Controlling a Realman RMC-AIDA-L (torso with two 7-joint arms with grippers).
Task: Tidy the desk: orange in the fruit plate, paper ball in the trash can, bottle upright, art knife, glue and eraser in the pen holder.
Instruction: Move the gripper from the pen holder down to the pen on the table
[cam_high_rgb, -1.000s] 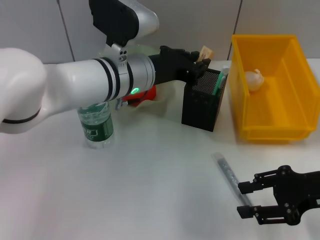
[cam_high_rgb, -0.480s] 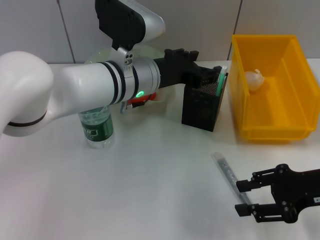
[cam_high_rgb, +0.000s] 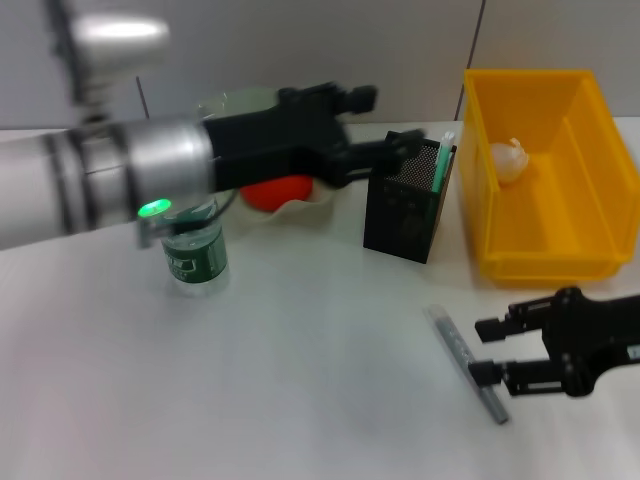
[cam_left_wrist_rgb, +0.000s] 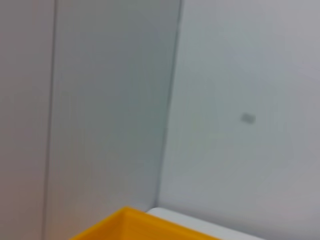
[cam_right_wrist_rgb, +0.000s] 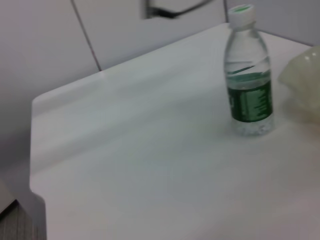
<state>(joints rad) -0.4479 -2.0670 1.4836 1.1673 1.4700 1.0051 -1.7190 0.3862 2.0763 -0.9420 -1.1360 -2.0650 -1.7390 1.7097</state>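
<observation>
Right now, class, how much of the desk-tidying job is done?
Done: orange in fruit plate, paper ball in trash can, bottle upright, art knife in pen holder. In hand: right gripper open beside the glue. Eraser unseen.

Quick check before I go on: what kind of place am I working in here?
Probably an office-style desk set against a plain panelled wall. A white table holds a black mesh pen holder, a yellow trash can and an upright bottle.
</observation>
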